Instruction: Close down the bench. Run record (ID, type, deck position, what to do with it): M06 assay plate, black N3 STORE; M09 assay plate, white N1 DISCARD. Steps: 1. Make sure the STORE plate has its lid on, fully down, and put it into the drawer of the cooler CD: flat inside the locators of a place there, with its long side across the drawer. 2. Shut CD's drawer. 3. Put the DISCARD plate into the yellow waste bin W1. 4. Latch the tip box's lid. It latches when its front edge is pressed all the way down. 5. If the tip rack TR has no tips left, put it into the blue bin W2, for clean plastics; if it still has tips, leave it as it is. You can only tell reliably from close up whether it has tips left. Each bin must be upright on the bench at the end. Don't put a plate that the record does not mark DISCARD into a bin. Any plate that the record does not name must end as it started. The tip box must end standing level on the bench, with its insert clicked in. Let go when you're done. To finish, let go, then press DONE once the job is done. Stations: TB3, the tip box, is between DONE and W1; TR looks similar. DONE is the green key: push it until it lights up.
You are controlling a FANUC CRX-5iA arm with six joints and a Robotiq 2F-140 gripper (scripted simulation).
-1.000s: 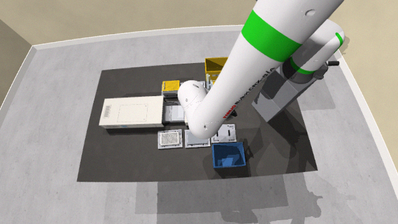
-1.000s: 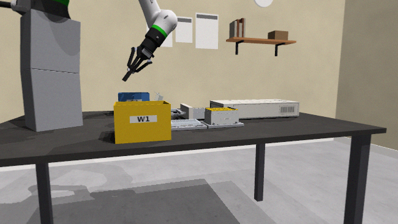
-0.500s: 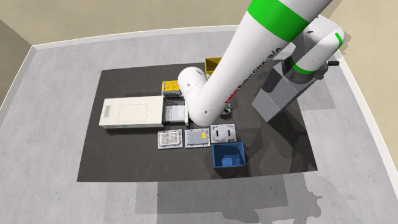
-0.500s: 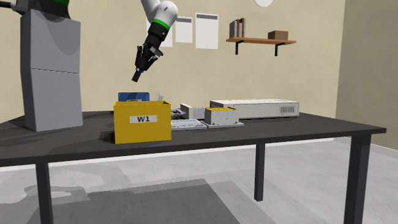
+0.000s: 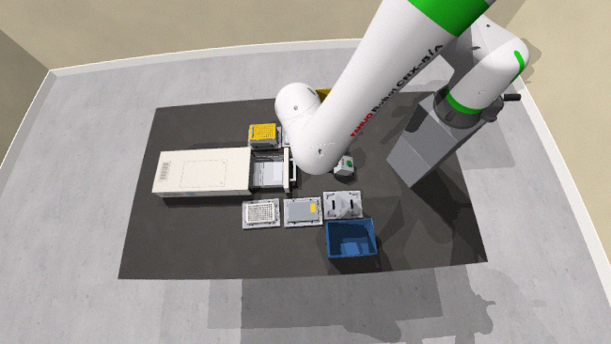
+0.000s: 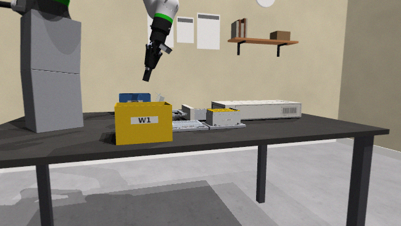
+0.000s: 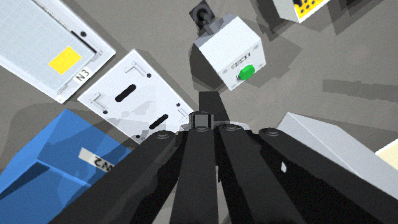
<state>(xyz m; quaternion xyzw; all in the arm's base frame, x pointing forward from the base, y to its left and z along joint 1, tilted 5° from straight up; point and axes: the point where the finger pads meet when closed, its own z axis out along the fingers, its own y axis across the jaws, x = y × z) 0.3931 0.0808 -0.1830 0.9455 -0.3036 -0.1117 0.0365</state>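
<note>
1. Take the green DONE key [image 7: 244, 73] as your landmark; it sits on a small white box [image 5: 344, 166] on the dark bench [image 6: 277, 129].
2. Your gripper [image 6: 147, 75] hangs high above the bench, tilted, with its fingers pressed together and nothing between them. In the wrist view its tips point just short of the key's box.
3. On the near side of the key in the top view lies a bare white deck nest [image 5: 343, 204] with two dark slots.
4. Beside that nest, farther from the key, the lidded plate with a yellow tag [image 5: 303, 211] lies in the nest marked N3.
5. One place farther along the same row you see a plate with a dotted white well field [image 5: 260, 212].
6. The blue bin W2 [image 5: 351, 239] stands upright just beyond the bare nest, seen from the key.
7. The cooler CD [image 5: 202, 172] lies well to the key's left in the top view, and its drawer [image 5: 269, 174] stands pulled out toward the key.
8. A box with a yellow top [image 5: 262, 134] stands behind the drawer.
9. The yellow bin W1 [image 6: 143, 122] stands upright at the bench's front in the exterior view; the arm [image 5: 376, 89] hides most of it from above.
</note>
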